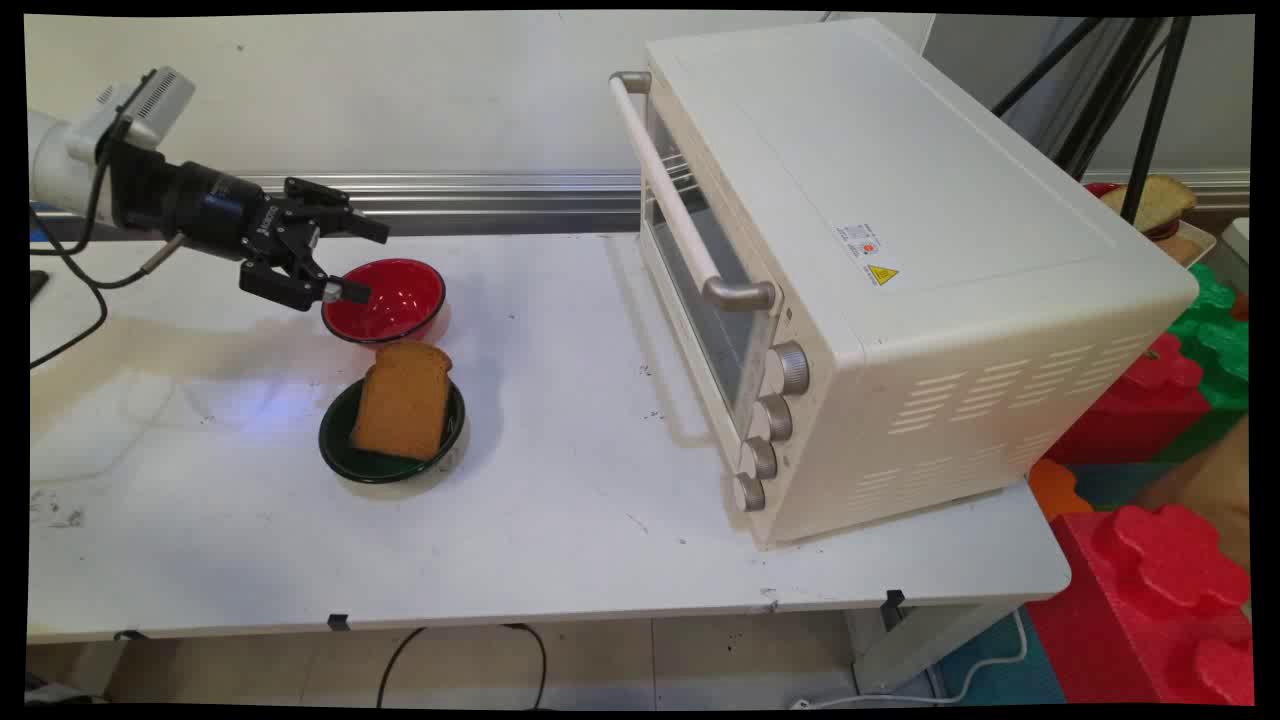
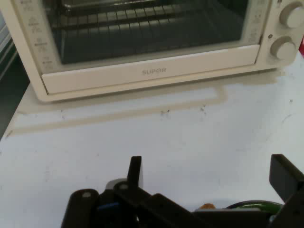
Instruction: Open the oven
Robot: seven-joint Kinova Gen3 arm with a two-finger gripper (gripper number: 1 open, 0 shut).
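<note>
In the main view my gripper [image 1: 362, 262] reaches in from the left and is open, with nothing between its fingers. Its lower finger hangs over the left rim of an empty red bowl [image 1: 388, 300]. Just in front of that stands a dark green bowl [image 1: 340, 445] with a slice of toast [image 1: 403, 402] leaning in it. A cream toaster oven [image 1: 880, 270] stands at the right, door shut. The hand view looks along the gripper [image 2: 209, 173] across bare table at the oven's glass door [image 2: 142, 33]; the green bowl's rim [image 2: 247, 205] peeks in at the bottom edge.
Red and green foam blocks [image 1: 1160, 590] are stacked beyond the table's right end. A black tripod [image 1: 1150, 90] and a plate with bread [image 1: 1155, 200] stand behind the oven. Black cables [image 1: 70, 270] hang from the arm at the left.
</note>
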